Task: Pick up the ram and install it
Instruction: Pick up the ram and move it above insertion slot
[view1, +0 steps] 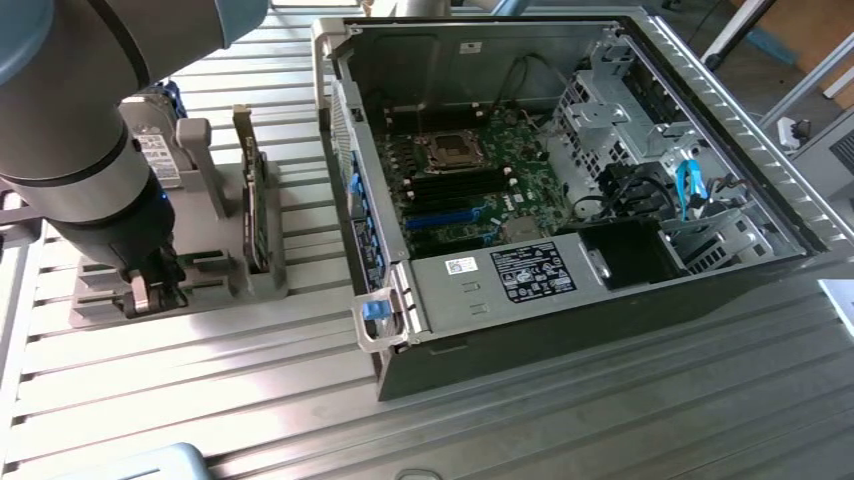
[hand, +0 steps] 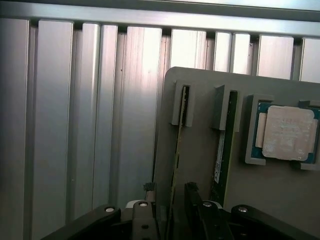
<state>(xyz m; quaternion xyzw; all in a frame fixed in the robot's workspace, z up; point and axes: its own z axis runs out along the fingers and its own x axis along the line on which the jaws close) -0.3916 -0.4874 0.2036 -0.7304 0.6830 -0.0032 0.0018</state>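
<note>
Gripper (hand: 169, 194) part open, dark fingers (hand: 192, 197) apart, one on each side of the ram (hand: 178, 145). Gaps show on both sides of the stick, so nothing is clamped or held. The ram stands on edge in a slot of the grey holder (hand: 200, 135), thin edge facing the wrist camera, far end seated in a grey slot post. In the next slot stands a second ram stick, also on edge, parallel to the ram and apart from it. Past that stick the square silver processor chip (hand: 289, 132) lies flat in its own pocket on the holder.

In the exterior view the arm (view1: 80, 150) reaches down with the gripper (view1: 154, 293) low over the holder (view1: 240, 290), which sits on the ribbed metal table (view1: 601, 420) at 9 o'clock of the open computer case (view1: 747, 130). The expansion card (view1: 248, 185) stands at about 1 o'clock of the gripper. Inside the case the motherboard (view1: 501, 215) lies flat, with the processor socket (view1: 447, 150) on it and the black memory slots (view1: 470, 186) at 6 o'clock of the socket. A blue cable (view1: 687, 190) hangs at 3 o'clock of the slots. The ram is in the holder, not in the case.
</note>
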